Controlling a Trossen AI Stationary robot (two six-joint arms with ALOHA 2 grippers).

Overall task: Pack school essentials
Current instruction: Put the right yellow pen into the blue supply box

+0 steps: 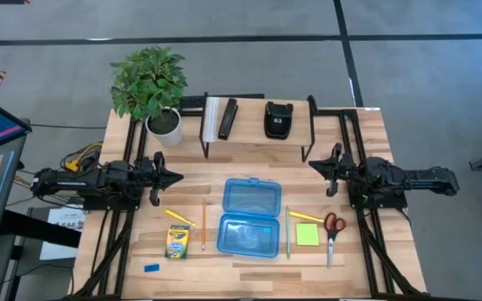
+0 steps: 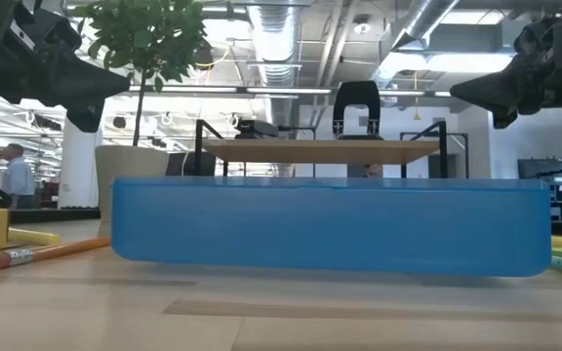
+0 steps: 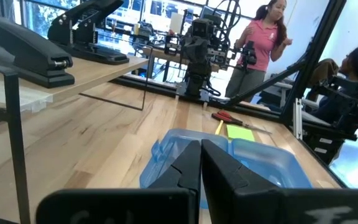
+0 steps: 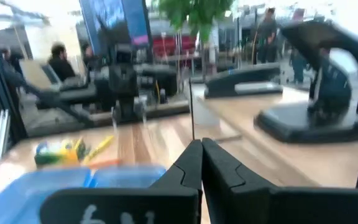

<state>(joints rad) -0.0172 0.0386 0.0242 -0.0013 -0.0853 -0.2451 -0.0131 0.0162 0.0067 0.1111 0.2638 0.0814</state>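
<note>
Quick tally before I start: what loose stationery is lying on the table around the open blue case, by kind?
Pencils: 3
Teal pen: 1
Crayon box: 1
Scissors: 1
Sticky-note pad: 1
Blue eraser: 1
Total: 8

From overhead we look straight down on the whole table (image 1: 249, 159). Our low camera sits at tabletop height, pressed close against the blue case (image 2: 330, 224). Each wrist camera faces inward across that same case (image 3: 253, 155), toward the opposite arm.
</note>
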